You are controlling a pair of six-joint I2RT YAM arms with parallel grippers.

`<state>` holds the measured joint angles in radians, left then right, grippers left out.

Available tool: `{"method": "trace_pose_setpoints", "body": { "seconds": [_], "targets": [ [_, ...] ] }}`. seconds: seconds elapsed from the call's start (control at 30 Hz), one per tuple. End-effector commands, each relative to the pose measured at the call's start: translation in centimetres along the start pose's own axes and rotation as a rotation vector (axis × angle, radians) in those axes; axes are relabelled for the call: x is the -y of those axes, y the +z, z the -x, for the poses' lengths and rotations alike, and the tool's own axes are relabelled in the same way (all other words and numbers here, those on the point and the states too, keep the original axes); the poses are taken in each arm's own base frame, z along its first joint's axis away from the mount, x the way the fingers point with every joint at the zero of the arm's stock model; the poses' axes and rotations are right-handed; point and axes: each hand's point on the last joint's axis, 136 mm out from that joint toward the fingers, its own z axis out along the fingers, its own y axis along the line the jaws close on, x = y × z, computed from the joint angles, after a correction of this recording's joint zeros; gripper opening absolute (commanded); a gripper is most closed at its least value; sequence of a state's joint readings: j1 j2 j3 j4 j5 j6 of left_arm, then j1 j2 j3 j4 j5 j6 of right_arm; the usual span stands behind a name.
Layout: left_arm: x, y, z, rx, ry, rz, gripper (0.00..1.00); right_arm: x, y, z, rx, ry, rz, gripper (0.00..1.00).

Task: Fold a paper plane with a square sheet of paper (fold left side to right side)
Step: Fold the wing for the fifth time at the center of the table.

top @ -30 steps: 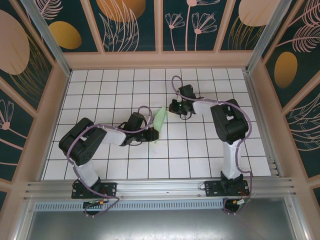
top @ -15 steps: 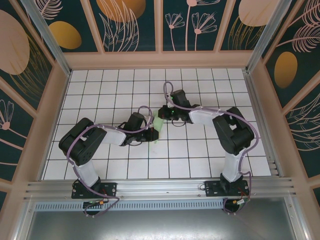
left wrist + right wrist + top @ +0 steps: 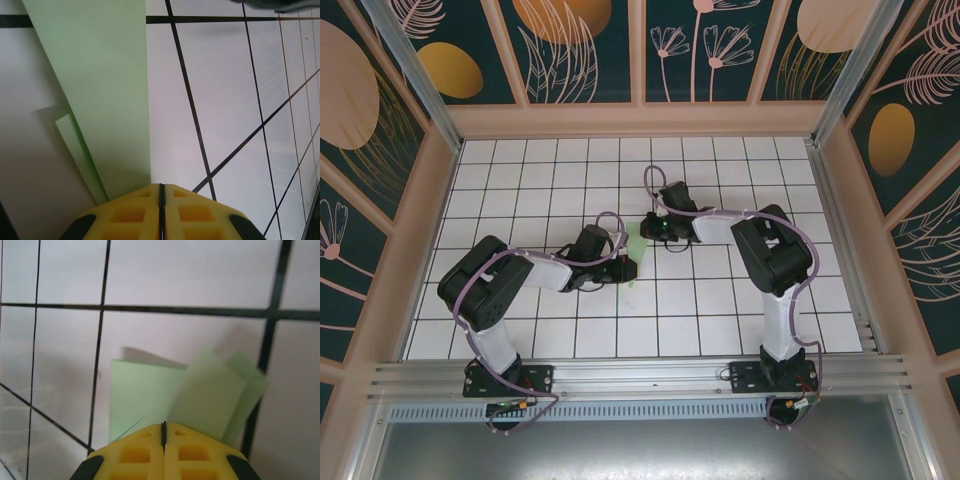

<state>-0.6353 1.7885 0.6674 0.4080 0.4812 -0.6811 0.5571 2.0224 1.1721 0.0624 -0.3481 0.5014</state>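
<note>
The pale green sheet of paper lies folded into a narrow, layered paper-plane shape on the white tiled floor between my two grippers. My left gripper is shut, its yellow tips resting at the near end of the paper, right at its long straight edge. A thin folded flap shows on the left. My right gripper is shut too, its tips low over the far end of the paper. There two flaps stand slightly raised.
The floor is a white tile grid with black lines, walled by a pale wooden frame and aluminium posts. The right arm's elbow hangs over the right half. Purple cables loop from both wrists.
My right gripper has swung left and a little nearer, coming in low over the far end of the paper. The left gripper and its end of the paper have stayed put.
</note>
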Motion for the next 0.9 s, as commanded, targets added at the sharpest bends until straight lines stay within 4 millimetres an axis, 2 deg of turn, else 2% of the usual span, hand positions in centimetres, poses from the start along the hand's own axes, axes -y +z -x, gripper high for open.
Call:
{"method": "trace_pose_setpoints", "body": {
  "seconds": [0.0,0.27,0.47,0.7,0.77,0.87],
  "targets": [
    [-6.0,0.6,-6.0,-0.162,-0.077,0.214,0.12,2.4,0.2,1.5,0.021,0.004,-0.05,0.0],
    [-6.0,0.4,-6.1,-0.164,-0.077,0.216,0.12,4.8,0.5,4.4,0.046,0.021,-0.1,0.0],
    [-5.9,0.3,-6.0,-0.158,-0.076,0.216,0.12,5.9,0.2,6.2,0.072,0.041,-0.109,0.0],
    [-5.4,0.3,-5.5,-0.148,-0.068,0.203,0.12,2.6,-4.4,7.6,0.162,-0.001,-0.059,0.0],
    [-5.4,0.4,-5.5,-0.147,-0.066,0.201,0.12,1.2,-5.4,6.9,0.161,-0.014,-0.026,0.0],
    [-5.3,0.4,-5.4,-0.144,-0.066,0.201,0.12,-1.3,-5.7,4.3,0.12,-0.031,0.033,0.0]
  ]
}}
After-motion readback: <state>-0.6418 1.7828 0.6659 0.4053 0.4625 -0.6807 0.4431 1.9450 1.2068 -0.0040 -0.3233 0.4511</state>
